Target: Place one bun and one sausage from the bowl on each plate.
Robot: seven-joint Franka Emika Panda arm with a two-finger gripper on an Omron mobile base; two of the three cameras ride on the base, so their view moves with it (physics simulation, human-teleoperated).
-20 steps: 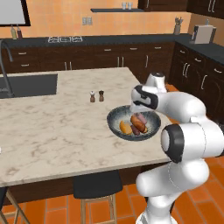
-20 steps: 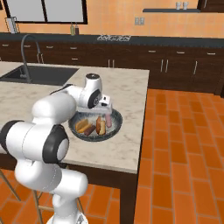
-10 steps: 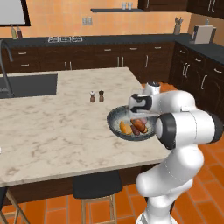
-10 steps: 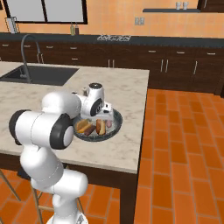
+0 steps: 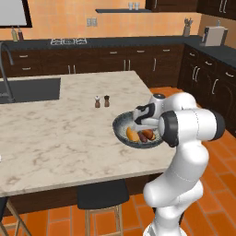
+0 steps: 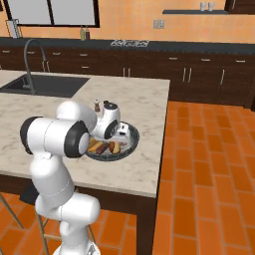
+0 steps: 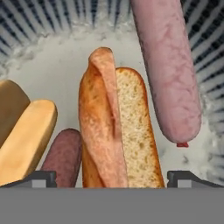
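The dark speckled bowl (image 5: 120,125) (image 6: 131,143) sits near the right edge of the marble island. In the hand view its ribbed pale wall (image 7: 39,30) rings a split bun (image 7: 111,127), a long pink sausage (image 7: 168,74), a second bun (image 7: 24,131) at the left and a darker sausage (image 7: 63,157). My gripper (image 5: 142,123) (image 6: 117,138) (image 7: 113,177) is low over the bowl and open, with its fingertips (image 7: 38,177) on either side of the split bun's near end. Nothing is held. The plates are out of view.
Salt and pepper shakers (image 5: 102,101) (image 6: 96,105) stand just behind the bowl. A sink (image 5: 28,90) is set into the island's far left. A black stool (image 5: 101,196) stands under the near edge. Orange tiled floor (image 6: 209,164) lies to the right.
The hand has come down from above the bowl's far rim to low over the food, and the elbow has swung forward. The jaws have stayed open.
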